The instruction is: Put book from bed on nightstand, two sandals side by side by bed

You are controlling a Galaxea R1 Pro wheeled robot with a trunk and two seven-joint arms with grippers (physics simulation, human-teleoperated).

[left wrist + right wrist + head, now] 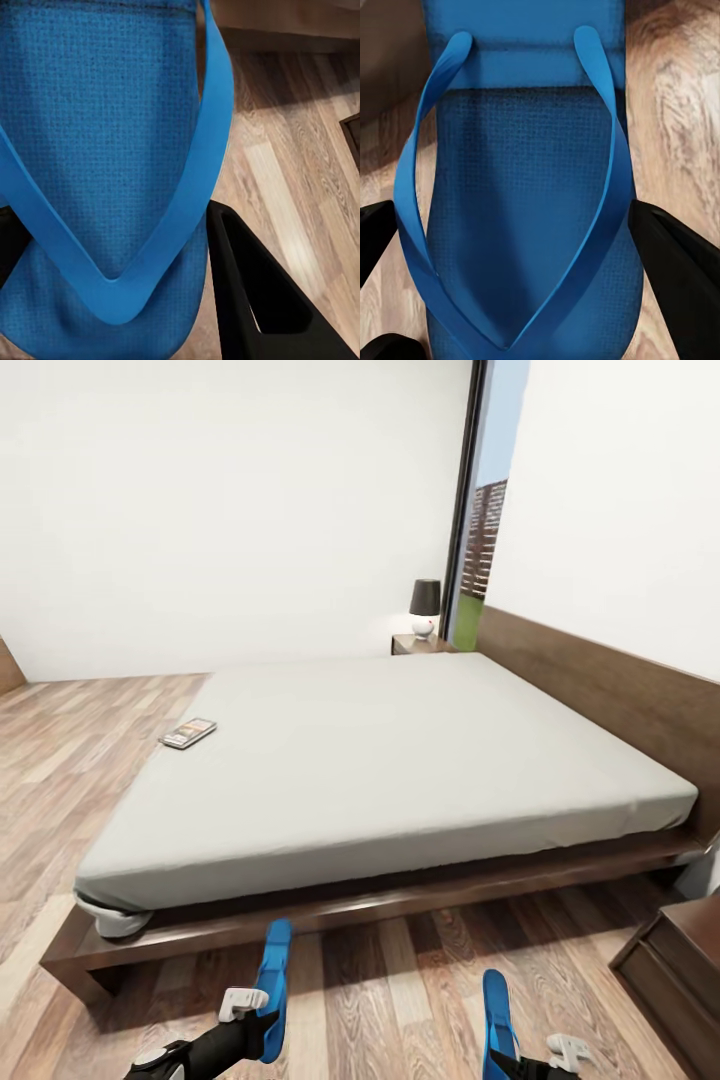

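Note:
The book (188, 733) lies flat near the left edge of the grey bed (400, 760). Below the bed's near side, over the wood floor, each of my grippers holds one blue sandal by its sides. My left gripper (258, 1015) is shut on the left sandal (273, 980); up close, that sandal (105, 150) sits between the black fingers (255, 300). My right gripper (510, 1060) is shut on the right sandal (497, 1005), and its sole and straps (525, 187) lie between the fingers (682, 277). One nightstand (420, 644) stands at the bed's far corner.
A black-shaded lamp (425, 605) sits on the far nightstand, beside a tall window (485, 510). Another dark nightstand (680, 970) stands at the lower right by the headboard (610, 690). Wood floor (400, 1000) runs along the bed's dark frame (330, 915).

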